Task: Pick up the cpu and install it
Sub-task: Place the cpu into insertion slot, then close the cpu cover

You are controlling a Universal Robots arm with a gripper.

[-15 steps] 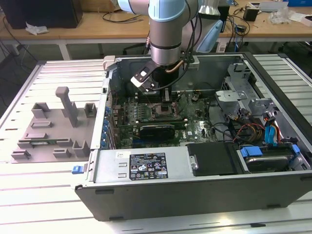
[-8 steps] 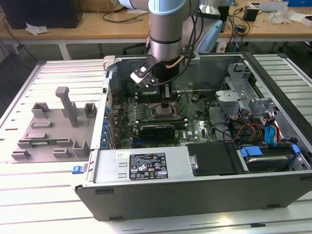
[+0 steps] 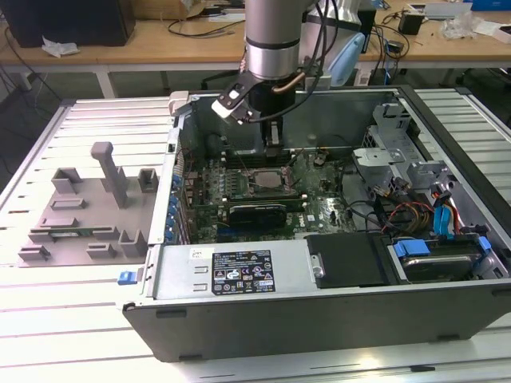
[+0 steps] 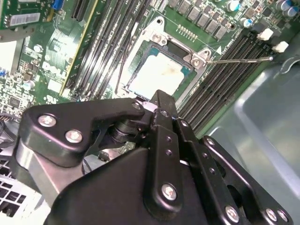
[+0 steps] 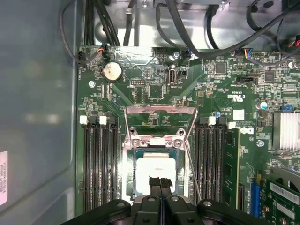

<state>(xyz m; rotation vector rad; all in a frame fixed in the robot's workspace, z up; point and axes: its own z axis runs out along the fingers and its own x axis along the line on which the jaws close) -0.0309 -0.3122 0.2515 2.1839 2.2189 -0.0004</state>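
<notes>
While the exterior view shows you the arm (image 3: 271,40) standing upright over the open computer case (image 3: 239,271), the first wrist view shows the hinged frame (image 5: 159,109) raised off the socket (image 5: 130,178). You find the cpu (image 5: 150,168) seated flat there, mid-motherboard (image 5: 140,70), directly beneath the gripper (image 5: 159,182), fingers clenched together on nothing.

Open computer case (image 3: 319,323) on a slatted metal table (image 3: 64,327).
In the exterior view, a grey plastic fixture (image 3: 88,211) lies at the case's nine o'clock; inside, green motherboard (image 3: 327,209) at centre, blue drive caddy (image 3: 415,248) toward four o'clock.
</notes>
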